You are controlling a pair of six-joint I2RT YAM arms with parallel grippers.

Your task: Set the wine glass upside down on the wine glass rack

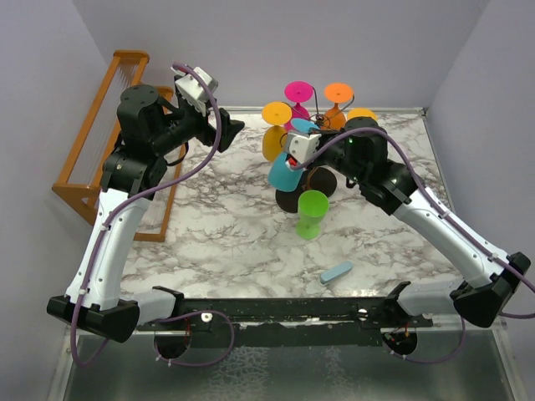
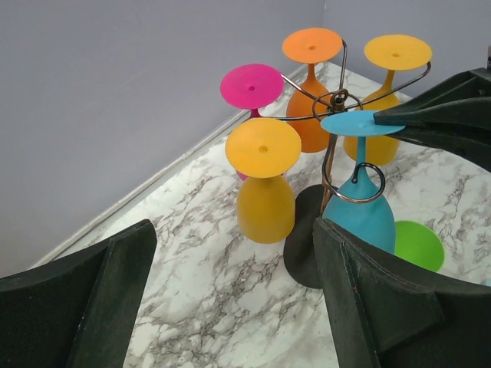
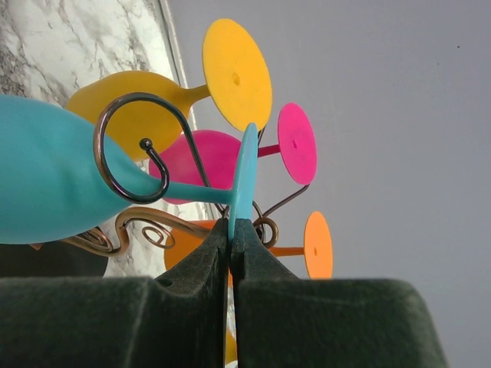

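A wood rack [image 1: 100, 159] stands at far left, on the table's edge; it has no part here. The left tool [image 2: 230, 299] hangs above the table with its jaws wide apart and nothing between them. It points at the rack [image 2: 301, 257] but is well apart from it, and is best left there.

Four glasses hang bowl down on the rack: a yellow glass [image 2: 265, 199] nearest, a pink glass [image 2: 252, 86] behind it, an orange glass [image 2: 311, 115], and a second yellow glass [image 2: 397, 52] at the back right.

The teal glass [image 2: 360, 218] is on the rack's near side, upside down, its stem threaded through a wire curl [image 3: 126, 149] just above the bowl. The right tool [image 3: 232, 238] is clamped tight on the rim of its foot. The foot stands above the curl with bare stem showing between them, so the glass looks not yet seated.

The step in hand, I judge, is the set-down. To do it well, lower slowly and straight along the stem until the foot lands on the curl. Only then part the jaws and draw back level, away from the rack, so the fingers neither catch the foot nor nudge the yellow glass beside it. A sideways pull could tip the light wire rack. The green cup [image 1: 312, 213] stands just in front of the base, so the arm should not sweep low there.
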